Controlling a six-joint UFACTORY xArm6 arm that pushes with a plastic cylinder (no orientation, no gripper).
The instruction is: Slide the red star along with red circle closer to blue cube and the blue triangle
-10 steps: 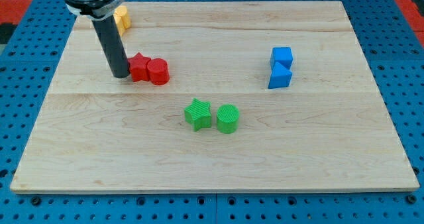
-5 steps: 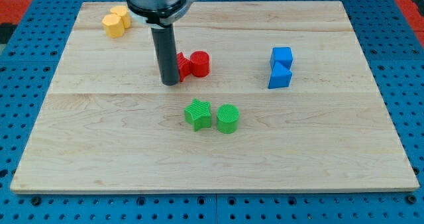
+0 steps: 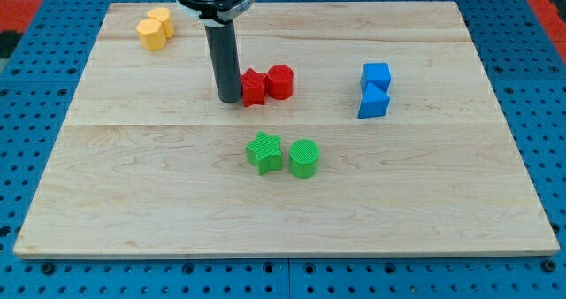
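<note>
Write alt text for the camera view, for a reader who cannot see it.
My tip touches the left side of the red star, with the red circle against the star's right. Blue cube and blue triangle sit further right; green star and green circle lie below.

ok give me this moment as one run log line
my tip touching red star left side | red circle against star | blue cube, blue triangle together, right

Bright, even overhead light, sharp focus throughout, with only soft short shadows beside the blocks.
</note>
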